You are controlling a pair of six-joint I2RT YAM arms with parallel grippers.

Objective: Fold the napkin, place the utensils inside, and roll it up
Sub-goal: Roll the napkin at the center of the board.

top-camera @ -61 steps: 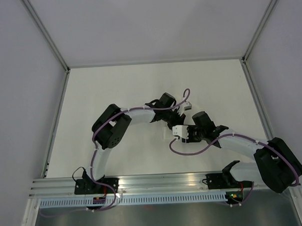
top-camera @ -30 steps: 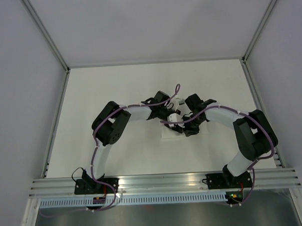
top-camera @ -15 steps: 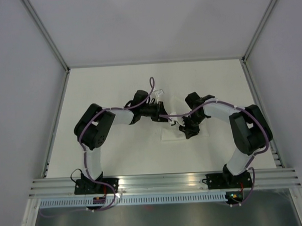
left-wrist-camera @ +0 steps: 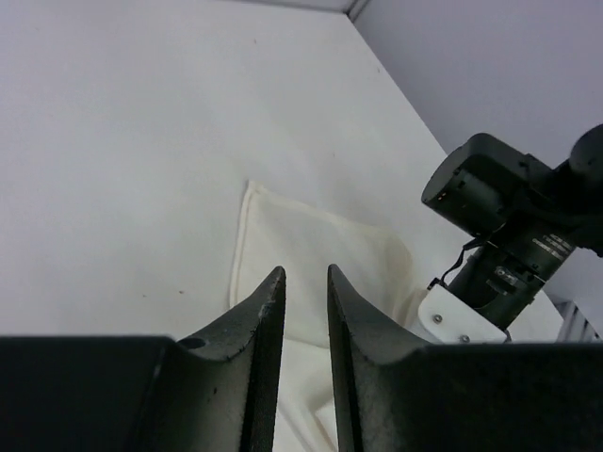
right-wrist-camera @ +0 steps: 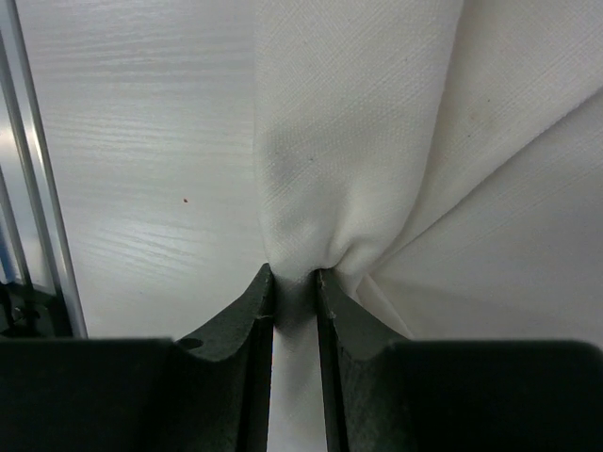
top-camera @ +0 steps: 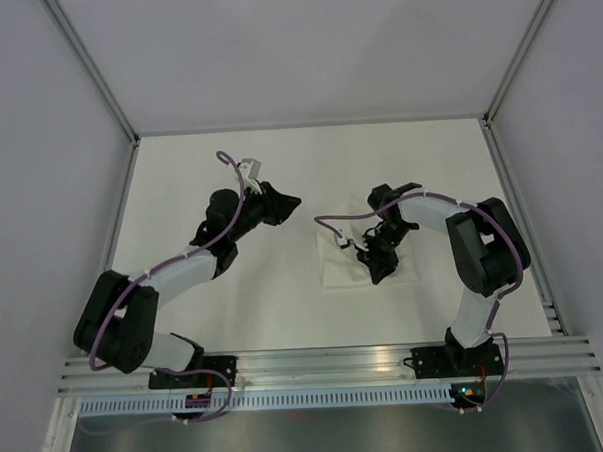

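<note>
The napkin (right-wrist-camera: 349,122) is lying folded right of centre on the desk (top-camera: 229,169), its pinched ridge running 6 to 12 o'clock in the right wrist view. Its edges are blending into the white desk. The right gripper (right-wrist-camera: 294,282) is clamping that ridge. The left gripper (left-wrist-camera: 303,292), narrowly parted and empty, is hovering at the napkin's 10 o'clock.

A: The napkin (right-wrist-camera: 349,141)?
B: Woven cloth, matt, fine weave showing (a few dark specks).
A: And the surface (right-wrist-camera: 141,141)?
B: Smooth, white, faint grain, slight sheen. The rail (top-camera: 327,360) is bare brushed metal, shiny.
</note>
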